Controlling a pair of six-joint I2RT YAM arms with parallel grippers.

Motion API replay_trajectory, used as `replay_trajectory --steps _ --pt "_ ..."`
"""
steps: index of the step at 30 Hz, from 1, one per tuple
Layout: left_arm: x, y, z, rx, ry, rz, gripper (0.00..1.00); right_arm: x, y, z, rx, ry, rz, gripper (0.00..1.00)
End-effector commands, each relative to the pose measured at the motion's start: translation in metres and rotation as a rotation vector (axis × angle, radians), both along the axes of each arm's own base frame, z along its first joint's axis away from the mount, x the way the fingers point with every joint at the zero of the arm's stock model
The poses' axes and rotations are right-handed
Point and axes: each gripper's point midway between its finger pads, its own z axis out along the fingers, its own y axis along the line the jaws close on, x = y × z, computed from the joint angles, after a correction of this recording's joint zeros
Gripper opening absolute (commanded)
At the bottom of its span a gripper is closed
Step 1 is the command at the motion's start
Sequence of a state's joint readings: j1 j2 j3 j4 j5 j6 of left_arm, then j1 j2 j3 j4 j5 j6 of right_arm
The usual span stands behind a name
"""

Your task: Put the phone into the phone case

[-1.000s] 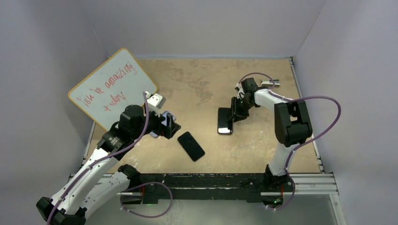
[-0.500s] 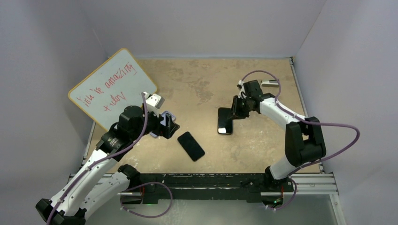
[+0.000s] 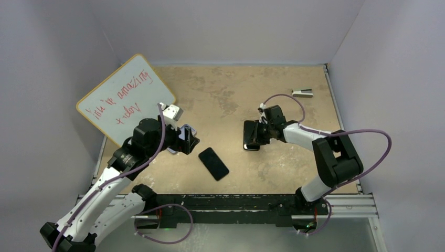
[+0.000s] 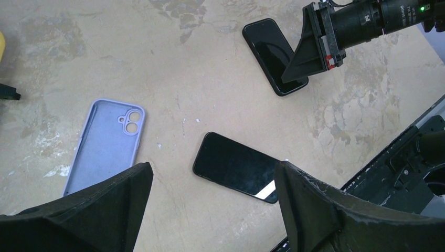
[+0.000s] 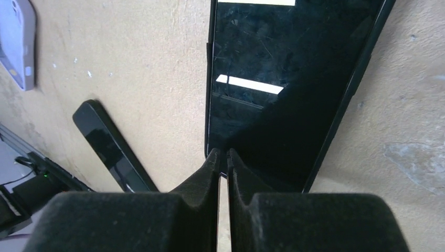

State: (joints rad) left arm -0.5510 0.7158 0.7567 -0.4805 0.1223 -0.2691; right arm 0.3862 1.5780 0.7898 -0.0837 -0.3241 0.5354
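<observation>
The phone case [image 4: 102,147] left of the phone [image 4: 236,167]

Bare tabletop [image 3: 225,94] rings the phone [image 3: 213,163] on every side, so I could come down on it from above. Just left of the phone, my left gripper [image 3: 190,140] hangs wide open over the phone case [image 4: 105,144]. Right of the phone and farther back, my right gripper [image 3: 256,134], fingers nearly together, and its low arm crowd the second black slab [image 3: 250,143]. Far left of the phone, the whiteboard [image 3: 125,97] walls off that side.

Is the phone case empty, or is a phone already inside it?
Empty. The case lies with its lavender inside facing up and bare; the camera cutout shows.
</observation>
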Motion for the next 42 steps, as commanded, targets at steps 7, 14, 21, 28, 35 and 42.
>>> replay_trajectory --steps 7,14,21,28,35,42 --pt "0.011 0.006 0.017 0.007 -0.048 0.052 0.89 -0.007 -0.006 0.003 -0.04 -0.035 -0.02 0.16" --pt "0.014 0.015 0.019 0.016 -0.059 0.11 0.9 -0.017 0.013 0.037 -0.019 -0.128 0.009 0.36" --pt "0.012 0.039 0.036 -0.004 -0.122 0.227 0.9 -0.043 0.056 0.051 -0.063 -0.21 0.098 0.76" --pt "0.01 0.058 0.051 -0.025 -0.177 0.319 0.9 -0.063 0.102 0.068 -0.12 -0.352 0.186 0.99" --pt "0.007 0.075 0.061 -0.039 -0.217 0.398 0.91 -0.078 0.148 0.06 -0.231 -0.416 0.293 0.99" --pt "0.003 0.084 0.066 -0.057 -0.239 0.434 0.92 -0.088 0.178 0.035 -0.3 -0.426 0.372 0.99"
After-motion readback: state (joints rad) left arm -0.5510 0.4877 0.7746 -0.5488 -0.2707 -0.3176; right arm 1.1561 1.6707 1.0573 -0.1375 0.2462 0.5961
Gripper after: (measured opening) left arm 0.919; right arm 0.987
